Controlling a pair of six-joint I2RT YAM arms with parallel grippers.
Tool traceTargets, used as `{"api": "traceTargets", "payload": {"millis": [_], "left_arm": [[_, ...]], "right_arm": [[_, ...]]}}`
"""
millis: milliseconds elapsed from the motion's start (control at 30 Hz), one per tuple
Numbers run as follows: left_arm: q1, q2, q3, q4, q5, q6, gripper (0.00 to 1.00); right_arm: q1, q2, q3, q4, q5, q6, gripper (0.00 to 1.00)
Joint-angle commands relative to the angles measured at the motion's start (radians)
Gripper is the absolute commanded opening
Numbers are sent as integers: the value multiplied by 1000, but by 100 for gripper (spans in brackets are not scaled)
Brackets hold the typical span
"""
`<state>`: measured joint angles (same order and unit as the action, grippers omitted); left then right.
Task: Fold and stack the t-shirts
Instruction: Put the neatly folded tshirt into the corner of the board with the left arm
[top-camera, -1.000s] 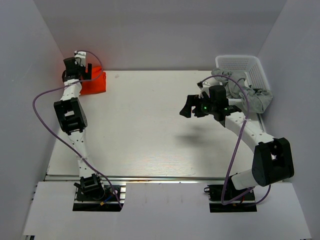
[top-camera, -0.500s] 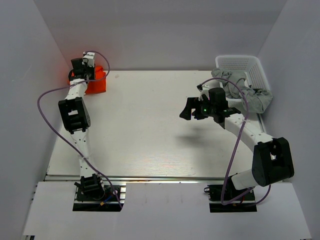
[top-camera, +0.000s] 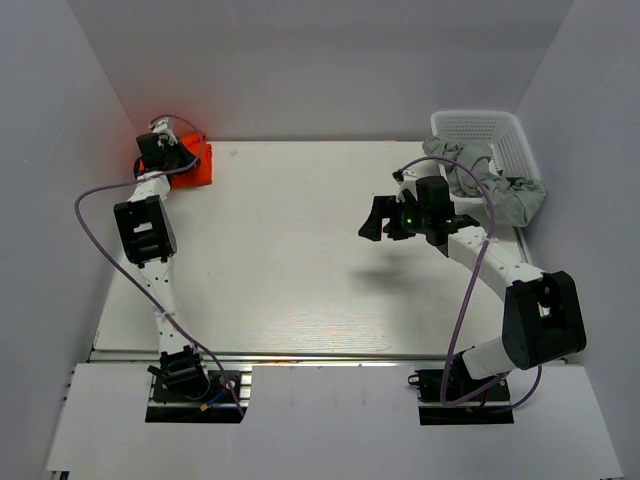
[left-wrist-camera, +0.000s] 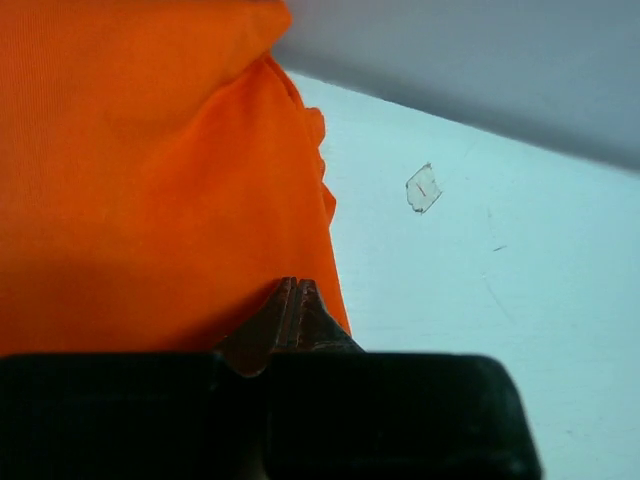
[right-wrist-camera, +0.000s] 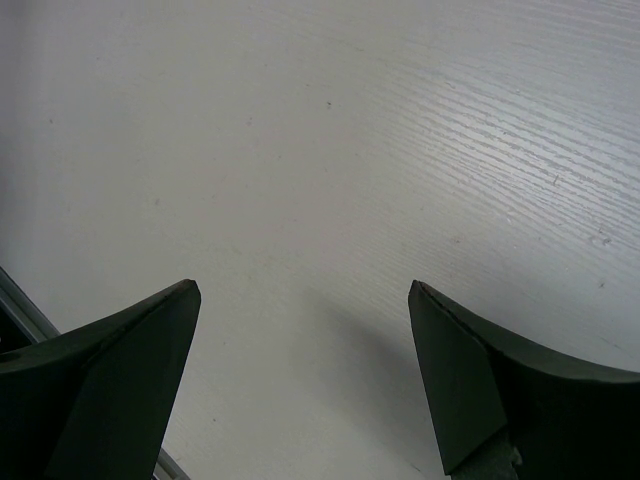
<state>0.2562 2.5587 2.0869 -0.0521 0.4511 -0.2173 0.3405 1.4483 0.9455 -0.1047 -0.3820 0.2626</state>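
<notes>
Near field: the table (top-camera: 300, 260) is bare across the middle. The right gripper (right-wrist-camera: 300, 300) hangs above it with its jaws spread wide and nothing between them.

Further back, right side: grey t-shirts (top-camera: 480, 178) are heaped in the white basket (top-camera: 500, 128), with one draped over its rim. Neither arm is touching them.

Far left corner: the orange t-shirt (left-wrist-camera: 150, 180) lies folded in a flat bundle by the back wall. The left gripper (left-wrist-camera: 296, 305) is on the shirt's table-side edge with its jaws pressed together. The wrist view does not show whether any cloth is caught between the tips.

Judgement: the step in hand is adjusting the folded orange t-shirt where it lies in the corner.

Notes on doing the step well:
- Test the hold with a small lift first. If no cloth rises, reopen and bite deeper into the fold.
- Adjust the shirt in its corner, low and slow, so it stays flat and does not ball up.
- Risk: a thin pinch at the hem may slip out.
</notes>
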Motion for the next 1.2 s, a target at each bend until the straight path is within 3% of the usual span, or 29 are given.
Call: {"api": "traceTargets", "payload": {"millis": [0,133,400,567,833,933,967,1000,1067,1167], "left_arm": [[32,31,-56,202,169,-265,0],[41,31,-152,325,179,-388,0],[51,-44,-344,363,235,-398,0],[51,-45,-323,321,285,-396,0],[51,-118,-305,284,216,-353,0],[51,-138,-185,212,225,-330,19],[51,-156,-174,234,236,-330,49],[51,-176,-156,235,236,-330,64],[41,-238,-110,203,195,-315,81],[32,-313,-96,189,205,-304,92]], "right_arm": [[-3,-2,18,17,-14,0,90],[-3,-16,22,8,11,-10,90],[-5,1,50,2,-5,-26,90],[-3,-5,44,3,-9,-22,90],[-3,-51,16,13,-14,-25,90],[0,-65,3,42,-46,-25,90],[0,-69,-1,43,-58,-19,90],[2,-69,1,46,-63,-19,90],[0,-71,6,51,-67,-19,90],[2,-77,-1,56,-80,-10,90]]}}
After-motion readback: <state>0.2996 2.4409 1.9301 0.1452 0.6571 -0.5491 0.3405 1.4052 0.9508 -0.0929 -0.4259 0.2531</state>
